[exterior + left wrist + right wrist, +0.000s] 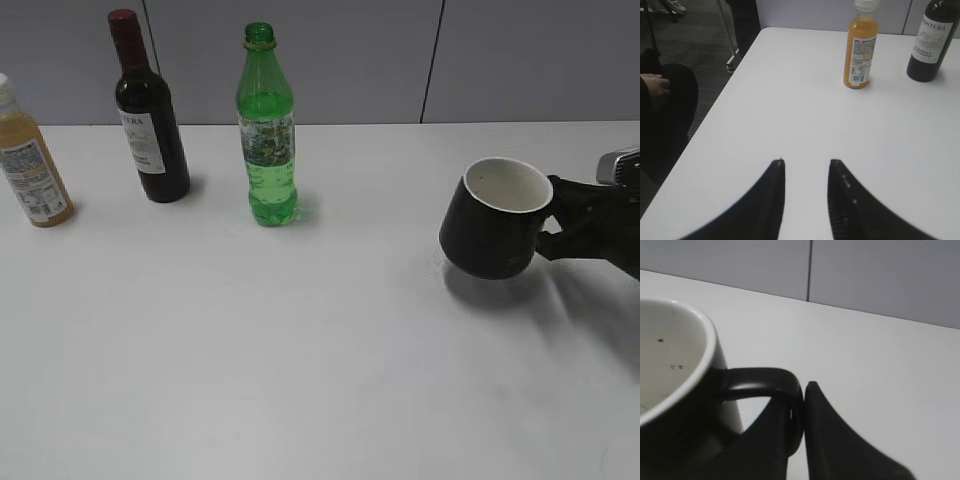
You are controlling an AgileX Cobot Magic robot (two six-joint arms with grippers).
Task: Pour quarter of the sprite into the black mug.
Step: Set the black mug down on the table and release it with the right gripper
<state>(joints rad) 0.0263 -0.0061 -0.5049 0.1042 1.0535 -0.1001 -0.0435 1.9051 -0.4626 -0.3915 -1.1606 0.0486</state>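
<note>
- The left gripper (806, 172) sits nearest in its wrist view, at 6 o'clock in the frame, jaws released with bare white worktop (790, 115) showing between them.
- The right gripper (556, 226) comes in from 3 o'clock in the exterior view, jaws clenched on the loop handle of the black mug (495, 218) — the wrist view shows the handle pinched between the two fingers (840, 440).
- The mug is tilted, its white interior open toward the camera, its shadow on the worktop beneath.
- Farther back, toward 11 o'clock, the sprite (266, 125) stands upright and capped, well apart from the mug.
- Left of it stand the wine bottle (148, 115) and, at the edge, the orange juice bottle (30, 160) — both upright.
</note>
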